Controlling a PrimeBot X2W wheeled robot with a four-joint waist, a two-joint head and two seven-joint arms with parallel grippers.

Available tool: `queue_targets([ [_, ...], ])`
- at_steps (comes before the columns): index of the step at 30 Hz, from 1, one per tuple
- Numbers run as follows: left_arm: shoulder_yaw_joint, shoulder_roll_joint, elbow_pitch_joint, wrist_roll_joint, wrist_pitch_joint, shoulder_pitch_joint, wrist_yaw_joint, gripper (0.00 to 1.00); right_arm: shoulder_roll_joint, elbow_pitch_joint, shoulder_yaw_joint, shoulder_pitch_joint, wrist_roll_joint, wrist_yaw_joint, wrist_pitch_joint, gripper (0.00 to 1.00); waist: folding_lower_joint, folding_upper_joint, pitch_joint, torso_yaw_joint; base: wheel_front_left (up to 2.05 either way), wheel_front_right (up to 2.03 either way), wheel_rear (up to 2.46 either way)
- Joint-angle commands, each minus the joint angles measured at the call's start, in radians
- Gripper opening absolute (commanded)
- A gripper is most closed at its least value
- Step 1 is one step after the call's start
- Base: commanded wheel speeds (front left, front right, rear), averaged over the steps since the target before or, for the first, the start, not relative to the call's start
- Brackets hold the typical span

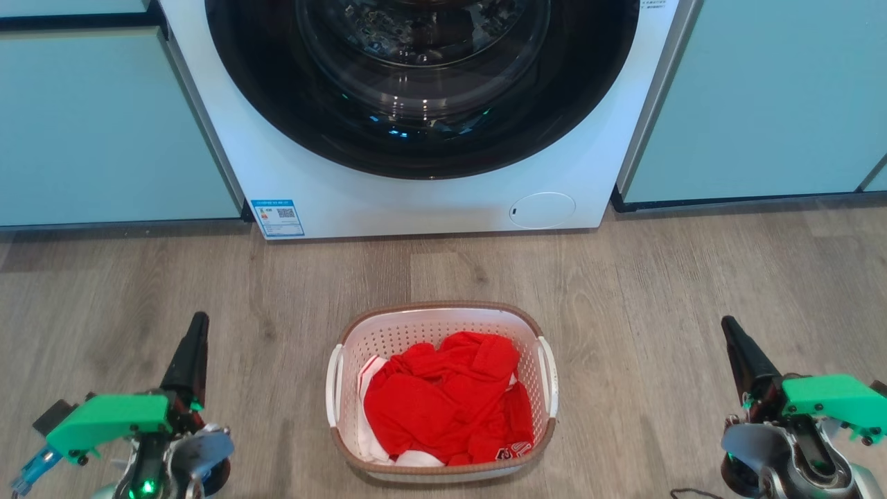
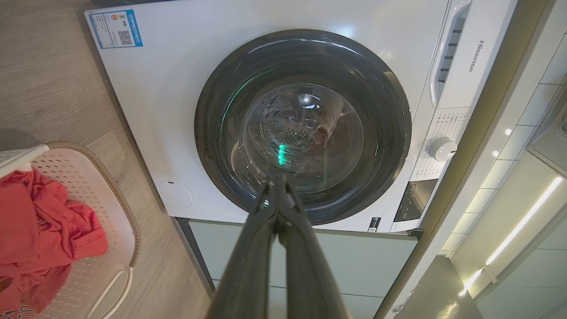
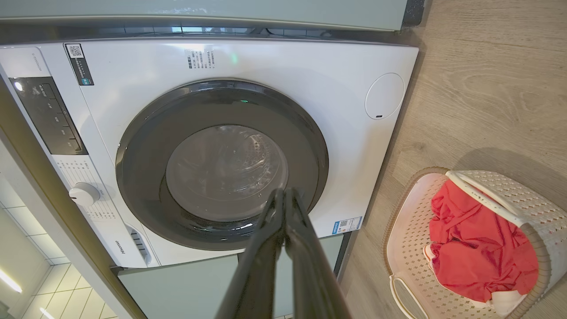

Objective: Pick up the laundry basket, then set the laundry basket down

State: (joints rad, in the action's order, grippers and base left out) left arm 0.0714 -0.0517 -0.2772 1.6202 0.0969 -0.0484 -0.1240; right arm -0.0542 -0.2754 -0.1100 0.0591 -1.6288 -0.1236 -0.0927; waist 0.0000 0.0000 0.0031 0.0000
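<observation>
Wood-look floor (image 1: 658,277) in front of a white front-load washing machine (image 1: 332,194), with pale teal cabinets (image 1: 104,125) on both sides. The laundry basket (image 1: 443,305) stands upright on the floor, centred before the washer door and apart from it. It holds a crumpled red garment (image 1: 443,402) with some white cloth under it.

The left gripper (image 1: 197,322) and right gripper (image 1: 729,326) sit well apart from the basket, one on each side. Both are clenched on nothing; the wrist views show fingers pressed together and aimed at the washer.

A basket on the floor with both arms clear fits either a lift to come or a basket already set back down. I cannot tell which.

Risks, as a judgement:
- The white side handles (image 1: 335,384) are thin, so long fingers could slip off or miss them.
- An uneven two-arm lift would tilt the basket and shed the loose garment.
- A light plastic basket may skid on smooth flooring if nudged.
- The washer front is close behind, so a forward swing could knock it.

Writing:
- "Hisense" (image 2: 476,55) is readable on the drawer front.
- The blue sticker (image 1: 277,217) has a QR code, but its text is too small to read.
- The black sticker (image 3: 79,64) also has a QR code and is unreadable.
- White print at the garment's lower edge is not legible.
</observation>
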Motion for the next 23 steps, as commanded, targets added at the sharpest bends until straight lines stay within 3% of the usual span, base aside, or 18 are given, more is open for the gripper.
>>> queue_targets([
  [1, 0.033, -0.006, 0.032, -0.004, 0.009, -0.059, -0.007, 0.00, -0.009, 0.032, 0.014, 0.047, 0.005, -0.007, -0.006, 0.00, 0.0000, 0.0000, 0.000, 0.000, 0.00, 0.00, 0.00],
  [23, 0.036, -0.004, 0.032, -0.006, 0.011, -0.059, -0.007, 0.00, -0.006, 0.031, 0.009, 0.048, 0.009, -0.007, -0.010, 0.00, 0.0000, 0.0000, 0.000, 0.000, 0.00, 0.00, 0.00],
])
